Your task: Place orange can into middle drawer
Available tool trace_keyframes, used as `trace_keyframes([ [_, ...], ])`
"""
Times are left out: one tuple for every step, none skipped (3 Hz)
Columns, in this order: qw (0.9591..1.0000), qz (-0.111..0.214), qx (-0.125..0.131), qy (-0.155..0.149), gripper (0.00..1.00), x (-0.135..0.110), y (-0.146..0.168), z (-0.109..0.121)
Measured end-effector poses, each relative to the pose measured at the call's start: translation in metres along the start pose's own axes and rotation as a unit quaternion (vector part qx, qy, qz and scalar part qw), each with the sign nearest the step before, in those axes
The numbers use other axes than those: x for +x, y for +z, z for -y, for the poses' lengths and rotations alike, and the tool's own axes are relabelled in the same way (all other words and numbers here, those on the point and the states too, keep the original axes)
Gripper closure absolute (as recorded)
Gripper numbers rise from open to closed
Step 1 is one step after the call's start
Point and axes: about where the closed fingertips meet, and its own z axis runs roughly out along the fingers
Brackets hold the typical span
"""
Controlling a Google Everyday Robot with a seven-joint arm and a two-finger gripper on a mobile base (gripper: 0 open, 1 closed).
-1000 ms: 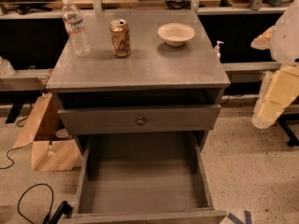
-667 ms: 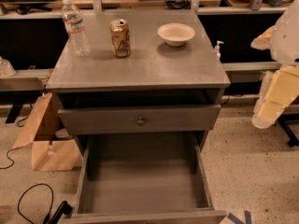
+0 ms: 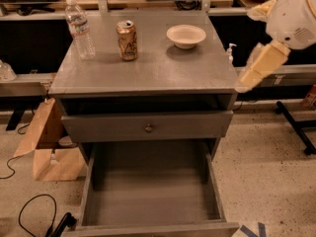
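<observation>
The orange can [image 3: 127,40] stands upright on the grey cabinet top [image 3: 148,70], toward the back, between a water bottle and a bowl. The middle drawer [image 3: 150,191] is pulled far out at the bottom, and its bare floor shows. Above it is a closed drawer front with a small round knob [image 3: 148,128]. My gripper [image 3: 245,84] hangs at the end of the cream and white arm, just off the cabinet's right edge well above top height. It is well right of the can and holds nothing I can see.
A clear water bottle [image 3: 80,28] stands left of the can and a white bowl [image 3: 186,36] to its right. A small pump bottle [image 3: 229,51] sits behind the right edge. A cardboard box [image 3: 47,147] and cables [image 3: 34,216] lie on the floor at left.
My arm has swung left, from beside the cabinet's right side to its top right edge. The can, bottle, bowl and drawer have not moved.
</observation>
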Motion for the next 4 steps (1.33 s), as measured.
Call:
trace_keyframes([
  [0.9931,0.111,0.032,0.015,0.0,-0.033,0.03,0.057],
  [0.9797,0.192,0.025,0.052,0.0,-0.069,0.08,0.099],
  [0.9797,0.192,0.024,0.052,0.0,-0.069,0.08,0.099],
  [0.9761,0.21,0.019,0.052,0.0,-0.079,0.094,0.102],
])
